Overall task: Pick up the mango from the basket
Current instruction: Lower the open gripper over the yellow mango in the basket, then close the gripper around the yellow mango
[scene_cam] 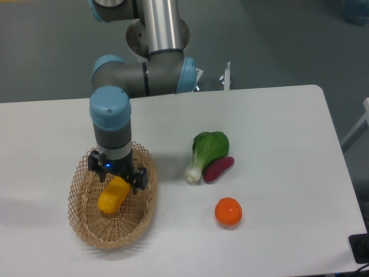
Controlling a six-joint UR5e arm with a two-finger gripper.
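Yellow-orange mango not yet lifted, pincer poised right over it in the basket.

Wicker still cradles the mango (113,195), which lies tilted along the middle of the basket (86,225) at the left of the white worktop (277,115); nothing shows it raised off the weave. The pincer (117,175) hangs directly above the fruit's far end, its two dark fingers spread apart on either side, one toward the left rim and one toward the right, so the reach looks done. Whether the fingers touch the fruit I cannot tell from this angle. Left to do, by my judgement: settle lower, close on the mango, then lift it clear. Off to the right, well apart from the basket, sit a green leafy vegetable (209,148), a purple vegetable (218,169) touching it, and an orange (228,211) nearer the front.
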